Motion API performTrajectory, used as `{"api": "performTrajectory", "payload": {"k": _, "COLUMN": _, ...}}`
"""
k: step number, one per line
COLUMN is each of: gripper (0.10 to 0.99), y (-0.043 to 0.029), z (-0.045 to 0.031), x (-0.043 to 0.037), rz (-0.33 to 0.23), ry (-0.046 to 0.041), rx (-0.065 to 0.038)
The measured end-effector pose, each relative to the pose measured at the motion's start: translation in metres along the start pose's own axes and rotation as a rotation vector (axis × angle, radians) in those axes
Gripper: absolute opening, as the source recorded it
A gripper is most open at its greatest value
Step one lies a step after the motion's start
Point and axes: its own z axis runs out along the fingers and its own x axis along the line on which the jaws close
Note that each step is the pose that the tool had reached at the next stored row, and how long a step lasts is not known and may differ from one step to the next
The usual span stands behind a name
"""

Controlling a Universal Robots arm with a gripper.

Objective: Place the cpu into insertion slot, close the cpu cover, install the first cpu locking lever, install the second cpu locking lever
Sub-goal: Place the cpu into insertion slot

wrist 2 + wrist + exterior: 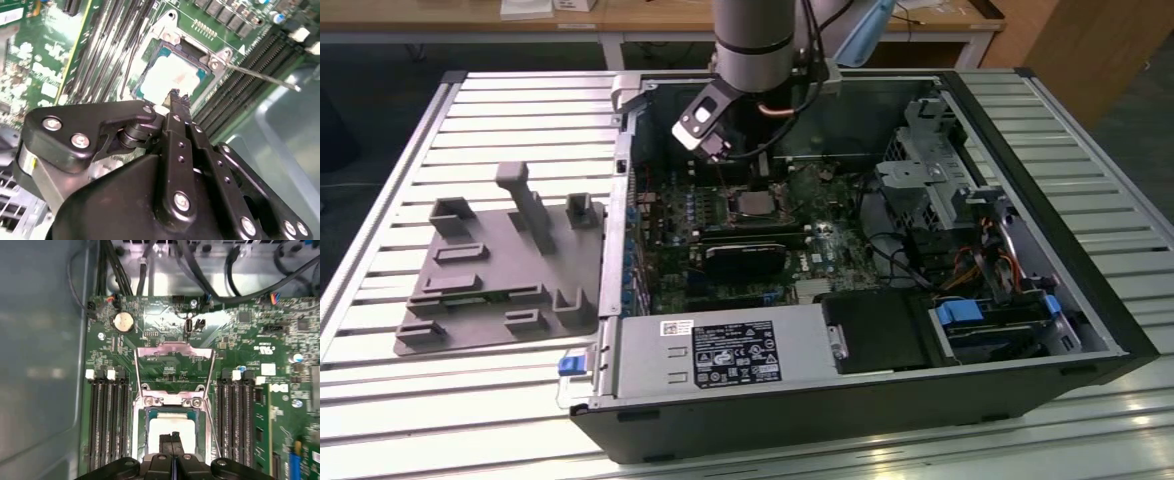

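The small flat square silver-grey cpu (165,425) is seen lying in the black-rimmed square insertion slot (191,50). The thin silver-grey metal cpu cover (170,352) is swung back open, and a thin metal locking lever (260,75) lies free. If the chip is seated askew, socket pins could be bent when the cover is pressed down. The black pincer (172,436) is clenched on nothing, its tips pointed down at the chip; contact cannot be told. The grey arm (754,40) is held near vertical over the open black computer case (854,410).
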Motion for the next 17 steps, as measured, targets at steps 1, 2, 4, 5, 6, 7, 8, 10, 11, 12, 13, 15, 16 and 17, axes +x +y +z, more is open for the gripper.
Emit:
{"api": "performTrajectory", "payload": {"k": 1, "gripper": 0.106, "y": 0.0004, "z": -0.0041, "x": 0.0002, "rz": 0.000, "ry": -0.0001, "rx": 0.000}}
{"api": "performTrajectory", "payload": {"k": 2, "gripper": 0.106, "y": 0.0008, "z": -0.0080, "x": 0.0004, "rz": 0.000, "ry": 0.0000, "rx": -0.001}}
{"api": "performTrajectory", "payload": {"k": 4, "gripper": 0.106, "y": 0.0016, "z": -0.0156, "x": 0.0008, "rz": 0.000, "ry": -0.0008, "rx": -0.001}}
{"api": "performTrajectory", "payload": {"k": 5, "gripper": 0.106, "y": 0.0018, "z": -0.0188, "x": 0.0010, "rz": 0.000, "ry": -0.0026, "rx": -0.001}}
{"api": "performTrajectory", "payload": {"k": 6, "gripper": 0.106, "y": 0.0021, "z": -0.0218, "x": 0.0012, "rz": 0.000, "ry": -0.0050, "rx": -0.001}}
{"api": "performTrajectory", "payload": {"k": 7, "gripper": 0.106, "y": 0.0024, "z": -0.0247, "x": 0.0013, "rz": -0.001, "ry": -0.0078, "rx": -0.001}}
{"api": "performTrajectory", "payload": {"k": 8, "gripper": 0.106, "y": 0.0027, "z": -0.0275, "x": 0.0015, "rz": -0.001, "ry": -0.0109, "rx": -0.001}}
{"api": "performTrajectory", "payload": {"k": 10, "gripper": 0.106, "y": 0.0034, "z": -0.0334, "x": 0.0018, "rz": -0.002, "ry": -0.0157, "rx": -0.001}}
{"api": "performTrajectory", "payload": {"k": 11, "gripper": 0.106, "y": 0.0036, "z": -0.0361, "x": 0.0019, "rz": -0.002, "ry": -0.0180, "rx": -0.001}}
{"api": "performTrajectory", "payload": {"k": 12, "gripper": 0.106, "y": 0.0039, "z": -0.0390, "x": 0.0021, "rz": -0.002, "ry": -0.0207, "rx": -0.001}}
{"api": "performTrajectory", "payload": {"k": 13, "gripper": 0.106, "y": 0.0041, "z": -0.0410, "x": 0.0022, "rz": -0.002, "ry": -0.0229, "rx": -0.001}}
{"api": "performTrajectory", "payload": {"k": 15, "gripper": 0.106, "y": 0.0043, "z": -0.0420, "x": 0.0023, "rz": -0.003, "ry": -0.0268, "rx": -0.002}}
{"api": "performTrajectory", "payload": {"k": 16, "gripper": 0.106, "y": 0.0043, "z": -0.0420, "x": 0.0023, "rz": -0.003, "ry": -0.0271, "rx": -0.002}}
{"api": "performTrajectory", "payload": {"k": 17, "gripper": 0.106, "y": 0.0042, "z": -0.0421, "x": 0.0023, "rz": -0.003, "ry": -0.0273, "rx": -0.002}}
